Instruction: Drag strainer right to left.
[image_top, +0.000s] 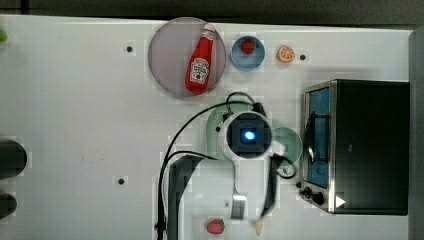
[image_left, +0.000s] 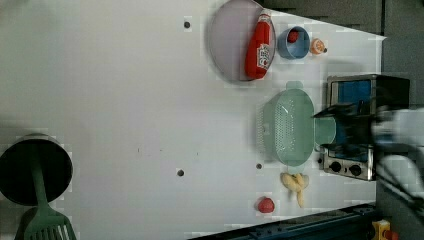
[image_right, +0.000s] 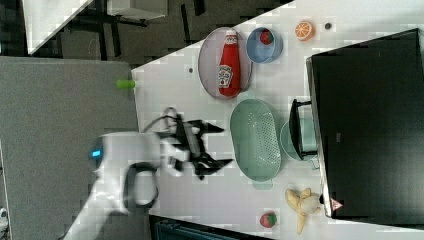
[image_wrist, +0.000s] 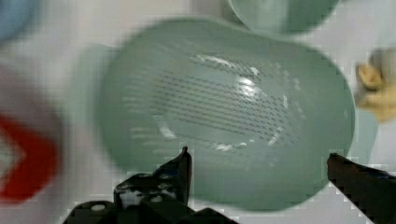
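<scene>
In the top view the arm's white wrist housing covers most of the strainer (image_top: 216, 131), whose mint rim shows at the housing's left and top; the toaster oven (image_top: 357, 146) stands on the mug's far side from the strainer, and the greyish-pink plate (image_top: 172, 55) carrying the ketchup bottle (image_top: 201, 62) lies near the strainer's other end

In the left view the strainer (image_left: 289, 127) sits uncovered on the white table (image_left: 125, 100), touching or nearly touching the mug (image_left: 326, 131), with the banana (image_left: 296, 184) near the strainer and the strawberry (image_left: 266, 204) a little farther

In the right view the gripper (image_right: 215, 146) hangs beside the strainer (image_right: 255, 140), fingers spread wide, apart from it

In the wrist view the gripper (image_wrist: 259, 163) has its two dark fingers (image_wrist: 182, 168) wide apart over the strainer (image_wrist: 224, 107), holding nothing
</scene>
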